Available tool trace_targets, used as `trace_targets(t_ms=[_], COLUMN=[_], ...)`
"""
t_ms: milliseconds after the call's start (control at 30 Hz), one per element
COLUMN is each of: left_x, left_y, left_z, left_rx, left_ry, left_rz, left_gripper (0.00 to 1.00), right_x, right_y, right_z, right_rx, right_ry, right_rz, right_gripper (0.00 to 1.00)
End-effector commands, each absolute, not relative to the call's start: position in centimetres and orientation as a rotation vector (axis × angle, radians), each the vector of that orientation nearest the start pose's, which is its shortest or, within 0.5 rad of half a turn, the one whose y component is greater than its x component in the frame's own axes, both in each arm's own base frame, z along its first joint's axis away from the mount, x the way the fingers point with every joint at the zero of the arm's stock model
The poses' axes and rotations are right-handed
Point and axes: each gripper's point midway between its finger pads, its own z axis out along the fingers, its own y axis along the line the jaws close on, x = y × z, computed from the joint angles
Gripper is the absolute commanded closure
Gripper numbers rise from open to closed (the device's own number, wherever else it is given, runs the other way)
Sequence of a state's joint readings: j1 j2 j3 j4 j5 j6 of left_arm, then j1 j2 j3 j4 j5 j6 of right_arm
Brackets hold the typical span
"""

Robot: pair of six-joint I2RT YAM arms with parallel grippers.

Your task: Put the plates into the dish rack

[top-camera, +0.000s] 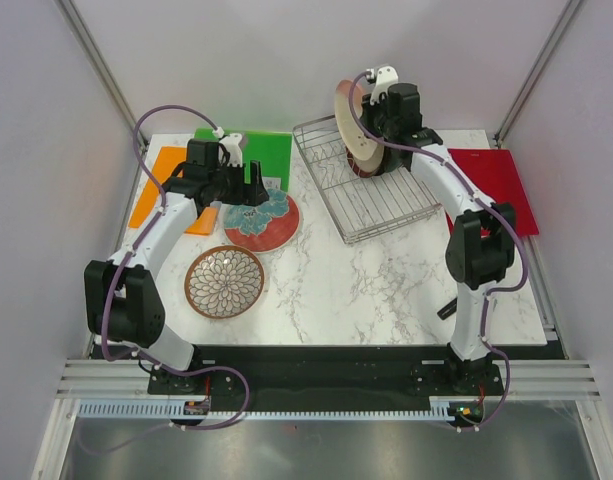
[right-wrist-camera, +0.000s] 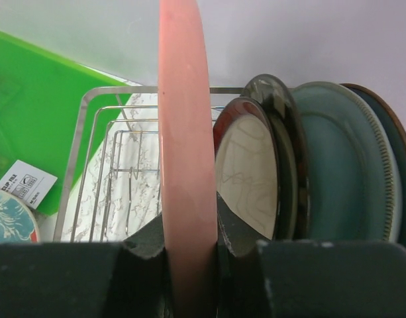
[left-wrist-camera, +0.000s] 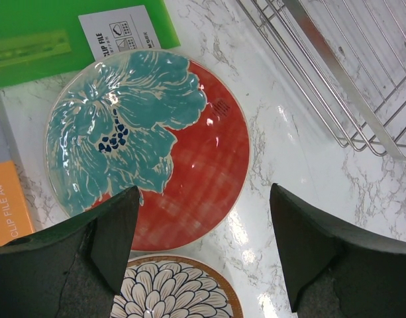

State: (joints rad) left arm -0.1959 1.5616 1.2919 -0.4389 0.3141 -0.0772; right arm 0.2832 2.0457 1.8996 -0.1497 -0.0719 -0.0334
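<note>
My right gripper (top-camera: 371, 135) is shut on the rim of the pink-cream plate (top-camera: 350, 124) and holds it upright on edge over the far end of the silver wire dish rack (top-camera: 386, 205). In the right wrist view the plate (right-wrist-camera: 183, 119) stands edge-on between the fingers, left of the cream plate with maroon rim (right-wrist-camera: 246, 165) standing in the rack (right-wrist-camera: 100, 165). My left gripper (top-camera: 250, 190) is open and empty above the red plate with teal flowers (top-camera: 262, 221) (left-wrist-camera: 189, 152). The brown petal plate (top-camera: 224, 282) (left-wrist-camera: 169, 291) lies flat nearer the front.
A green board (top-camera: 273, 152) (left-wrist-camera: 44, 40) and an orange board (top-camera: 158, 182) lie at the back left. A red board (top-camera: 498, 185) lies right of the rack. More dark and teal plates (right-wrist-camera: 342, 165) stand right of the cream one. The rack's corner (left-wrist-camera: 342, 73) lies right of the red plate.
</note>
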Motion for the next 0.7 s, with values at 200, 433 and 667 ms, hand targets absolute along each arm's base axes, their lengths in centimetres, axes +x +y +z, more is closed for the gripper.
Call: trace_targets(t_ms=[200, 433, 667], left_x=[41.2, 40.5, 40.2], left_y=[-13.7, -13.7, -13.6], left_z=[19.2, 18.6, 18.2], left_rx=[0.315, 0.314, 0.315], left_ry=[2.216, 2.232, 2.236], left_rz=[-0.483, -0.488, -0.488], left_gripper=[0.14, 0.14, 0.14], right_x=[60.0, 60.7, 60.7], right_y=[19.5, 19.4, 20.0], right_z=[31.6, 31.0, 29.5], right_rx=[-0.297, -0.256, -0.261], right_ry=[1.664, 1.669, 1.696], right_rz=[0.216, 0.167, 0.159], right_gripper=[1.00, 1.00, 1.00])
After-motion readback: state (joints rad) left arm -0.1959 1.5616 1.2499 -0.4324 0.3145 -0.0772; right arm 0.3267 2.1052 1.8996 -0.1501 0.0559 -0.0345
